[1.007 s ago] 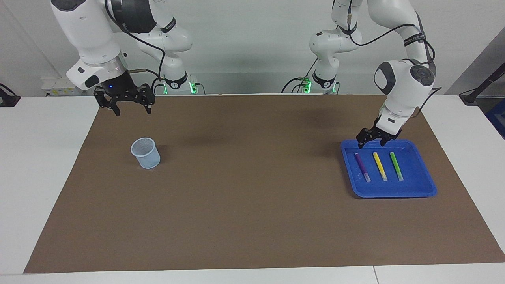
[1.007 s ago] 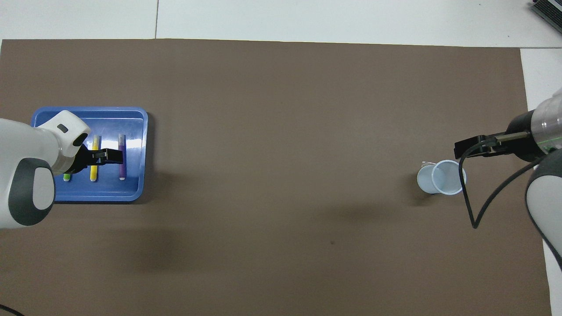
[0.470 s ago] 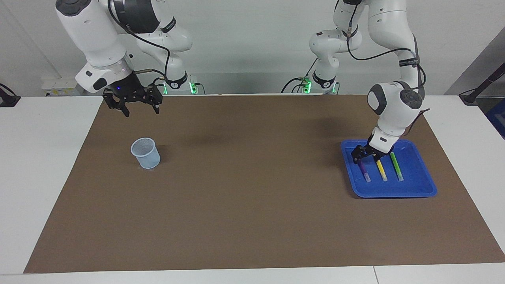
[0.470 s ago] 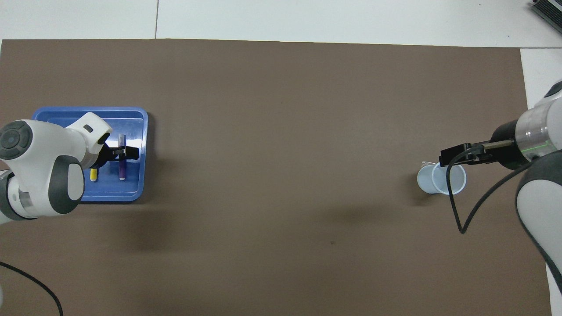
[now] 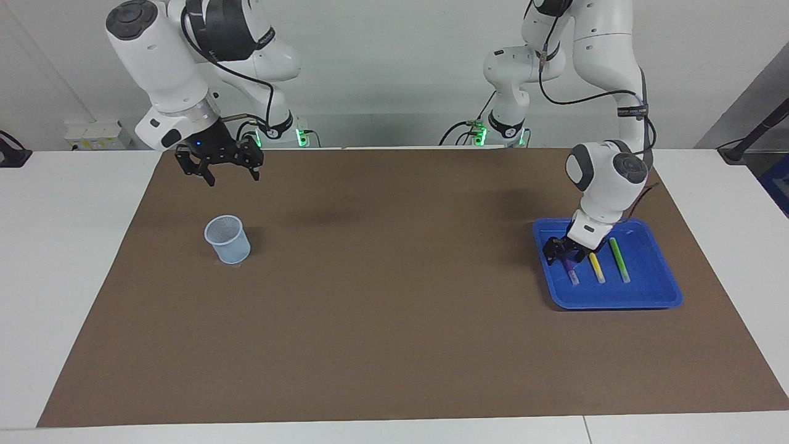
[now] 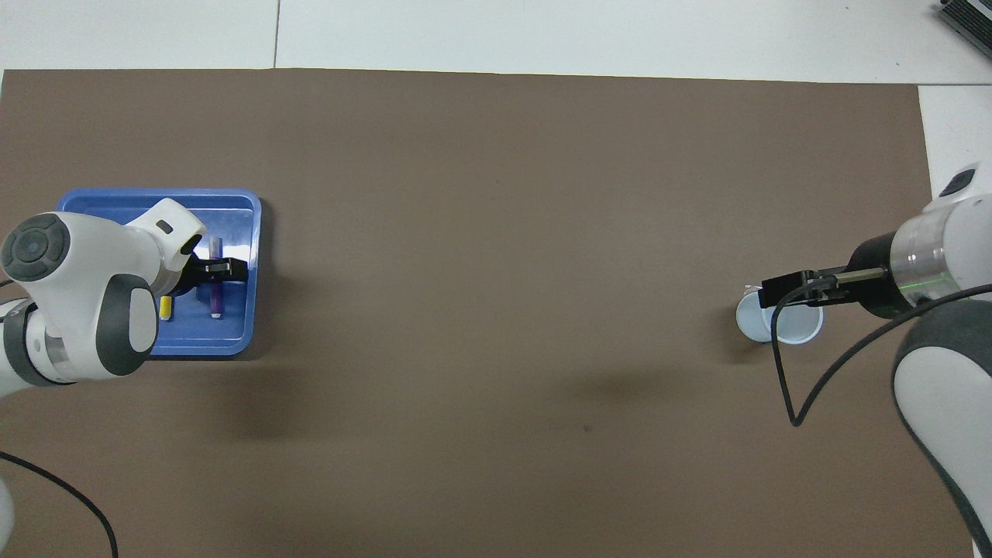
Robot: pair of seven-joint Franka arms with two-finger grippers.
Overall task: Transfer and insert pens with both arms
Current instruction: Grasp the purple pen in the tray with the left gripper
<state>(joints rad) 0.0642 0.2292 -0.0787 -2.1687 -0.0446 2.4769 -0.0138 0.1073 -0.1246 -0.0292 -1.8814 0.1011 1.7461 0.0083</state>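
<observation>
Down in the blue tray (image 5: 653, 295), my left gripper (image 5: 562, 249) straddles the purple pen (image 5: 571, 272) — jaws' closure unclear; my right gripper (image 5: 229, 175) hangs wide-jawed above the cup (image 5: 228, 240).

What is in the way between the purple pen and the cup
Nothing visible. The purple pen lies in the blue tray under the left hand; bare brown mat runs from the tray to the cup.

Glossy blue plastic tray (image 5: 653, 295); matt brown paper-like mat (image 5: 394, 320) (smooth, flat); translucent pale plastic cup (image 5: 228, 240).
</observation>
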